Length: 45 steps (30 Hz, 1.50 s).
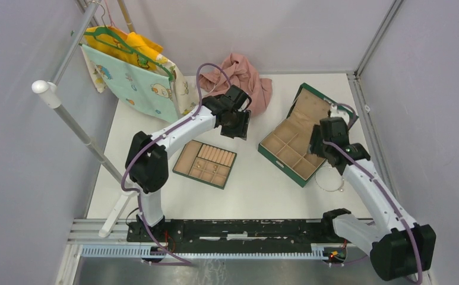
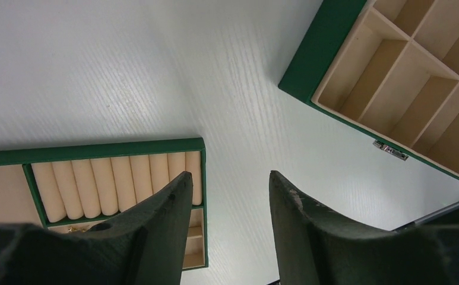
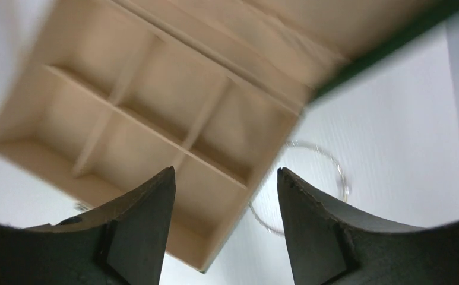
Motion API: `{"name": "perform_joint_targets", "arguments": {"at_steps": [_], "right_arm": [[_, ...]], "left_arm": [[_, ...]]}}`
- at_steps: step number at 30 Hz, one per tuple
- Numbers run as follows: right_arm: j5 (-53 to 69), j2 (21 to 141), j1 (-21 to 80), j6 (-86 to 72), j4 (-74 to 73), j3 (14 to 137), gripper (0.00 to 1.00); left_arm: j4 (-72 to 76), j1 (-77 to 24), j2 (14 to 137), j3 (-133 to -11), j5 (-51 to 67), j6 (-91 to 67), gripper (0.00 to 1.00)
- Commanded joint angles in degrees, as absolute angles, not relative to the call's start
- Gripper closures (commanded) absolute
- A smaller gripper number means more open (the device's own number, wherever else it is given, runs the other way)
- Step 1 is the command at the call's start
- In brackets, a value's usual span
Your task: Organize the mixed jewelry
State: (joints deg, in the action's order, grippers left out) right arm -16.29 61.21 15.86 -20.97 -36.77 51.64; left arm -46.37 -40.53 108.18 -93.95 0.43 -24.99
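A thin silvery wire loop (image 1: pixel 329 179) lies on the white table just right of the open green box (image 1: pixel 272 155). It also shows in the right wrist view (image 3: pixel 337 172), beside the box corner (image 3: pixel 155 119). Tiny pale-gold pieces (image 1: pixel 215 170) sit in the tan compartmented tray (image 1: pixel 182 169); a glint of them shows in the left wrist view (image 2: pixel 72 224). My left gripper (image 1: pixel 237 124) is open and empty, above the table between the tray (image 2: pixel 96 145) and the box (image 2: pixel 310 65). My right gripper (image 1: pixel 320 142) is open and empty, over the box's near right corner, with the loop just on its near side.
A pink cloth (image 1: pixel 244 77) lies at the back of the table. Children's clothes hang on a rack (image 1: pixel 132 71) at the back left. The box's open lid (image 1: pixel 313 107) leans toward the back right. Grey walls close in on the table's sides.
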Motion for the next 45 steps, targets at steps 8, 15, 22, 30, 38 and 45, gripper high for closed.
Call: {"name": "perform_joint_targets", "arguments": {"at_steps": [8, 15, 22, 30, 38, 45], "right_arm": [[-13.7, 58.8, 11.5, -38.6, -29.6, 33.8, 0.4], [-3.7, 64.2, 11.7, -25.6, -20.1, 36.0, 0.68], [0.5, 82.8, 15.5, -2.9, -23.7, 53.8, 0.68], [-9.7, 87.1, 15.4, -1.6, -28.1, 66.0, 0.31], [-22.6, 72.1, 4.5, -15.6, -32.3, 50.2, 0.3], [-13.9, 71.6, -5.9, -10.1, -27.7, 41.3, 0.43]], "left_arm": [[-46.2, -40.7, 108.9, -95.9, 3.9, -18.8, 0.42], [-45.9, -40.7, 108.2, -94.9, 2.9, -18.5, 0.42], [-44.7, -40.6, 108.1, -93.6, 2.9, -18.8, 0.42], [-44.6, -40.5, 109.0, -95.9, 2.7, -19.9, 0.42], [-44.7, -39.6, 108.8, -96.5, 0.4, -20.9, 0.42], [-45.0, -39.0, 110.2, -97.2, 0.7, -19.8, 0.43]]}}
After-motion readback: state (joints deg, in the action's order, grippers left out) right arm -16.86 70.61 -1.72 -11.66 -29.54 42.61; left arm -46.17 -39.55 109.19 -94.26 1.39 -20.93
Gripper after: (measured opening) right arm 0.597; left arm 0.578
